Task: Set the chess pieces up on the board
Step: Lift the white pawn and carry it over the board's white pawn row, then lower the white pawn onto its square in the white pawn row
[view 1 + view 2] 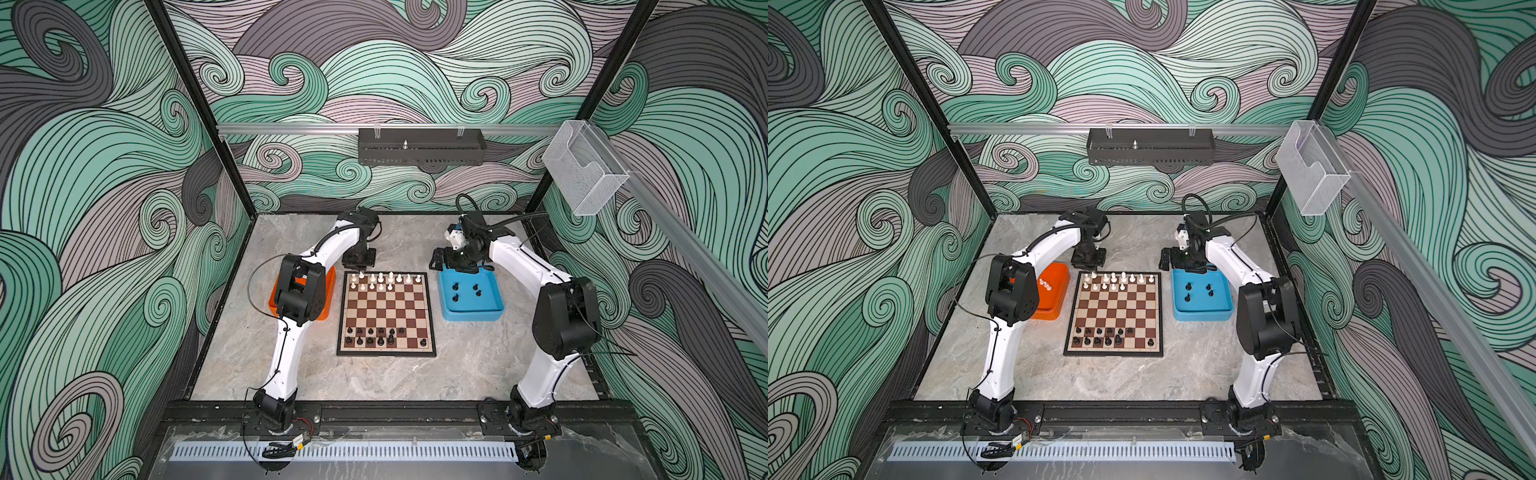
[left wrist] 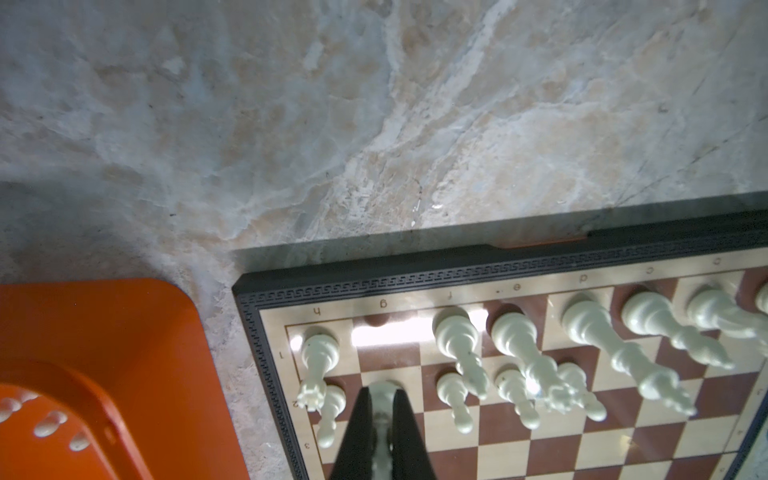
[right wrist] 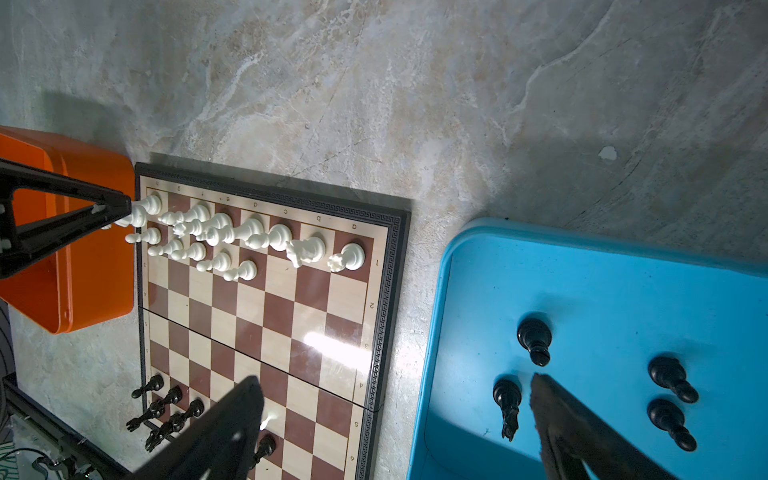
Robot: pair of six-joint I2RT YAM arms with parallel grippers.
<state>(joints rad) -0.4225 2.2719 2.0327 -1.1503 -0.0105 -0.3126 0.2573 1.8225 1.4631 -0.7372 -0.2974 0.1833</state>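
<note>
Chessmen [image 2: 455, 332] are looking light, slick, tippy, probably best pinched mid-stem; left jaws are clamping a white piece [image 2: 381, 399]; right jaws are gaping empty near the blue tray [image 3: 582, 282].

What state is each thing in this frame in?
Left gripper: shut on white piece, over board.
Right gripper: open, empty, at blue tray's far end.
Board: partly set.
Blue tray: four black pieces, upright.
Orange tray: holds white pieces.
</note>
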